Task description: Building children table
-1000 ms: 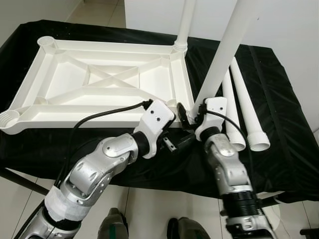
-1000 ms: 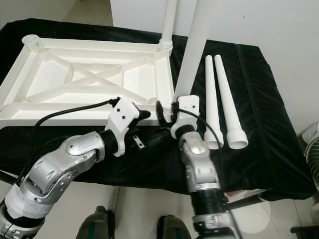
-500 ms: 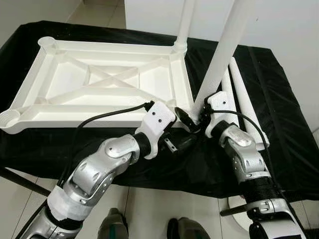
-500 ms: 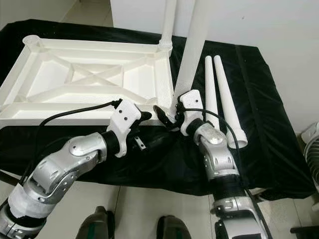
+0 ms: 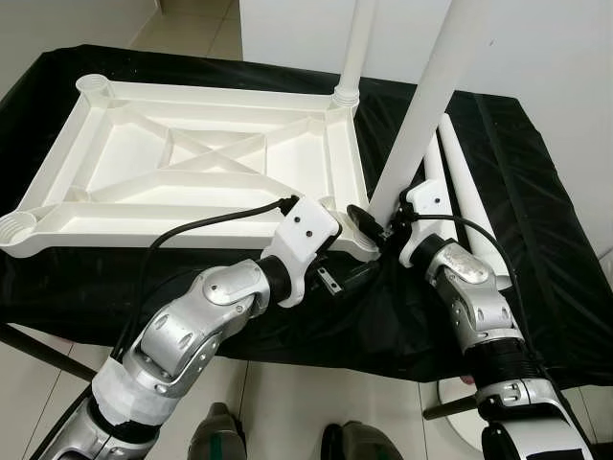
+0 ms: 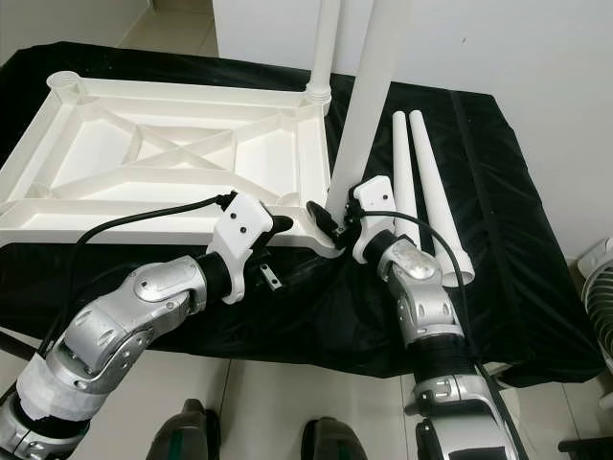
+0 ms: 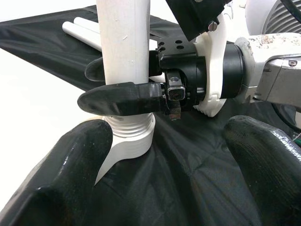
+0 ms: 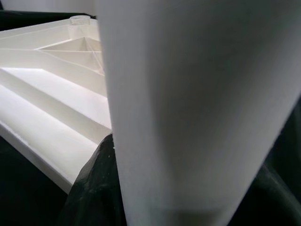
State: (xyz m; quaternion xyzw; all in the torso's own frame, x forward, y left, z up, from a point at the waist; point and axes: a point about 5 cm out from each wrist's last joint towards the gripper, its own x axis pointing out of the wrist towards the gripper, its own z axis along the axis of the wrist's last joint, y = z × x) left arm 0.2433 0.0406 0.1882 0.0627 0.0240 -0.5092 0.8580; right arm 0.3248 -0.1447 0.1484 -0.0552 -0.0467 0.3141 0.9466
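The white tabletop (image 5: 192,93) lies upside down on a black cloth. One white leg (image 5: 356,48) stands in its far right corner socket. A second leg (image 5: 426,105) stands tilted at the near right corner, and my right gripper (image 5: 374,222) is shut on it just above its threaded end (image 7: 129,134). In the right wrist view this leg (image 8: 197,103) is very close, with the tabletop (image 8: 51,108) behind it. My left gripper (image 7: 169,165) is open, low beside that corner, one finger on each side and touching nothing.
Two loose white legs (image 6: 426,182) lie side by side on the cloth to the right of the held leg. The table's front edge runs just under both forearms. A white wall stands behind, with tiled floor below and a fan (image 6: 599,278) at far right.
My right forearm has swung out to the right with its gripper still on the leg. The leg's lower end has shifted slightly toward the tabletop corner. The left arm has hardly moved.
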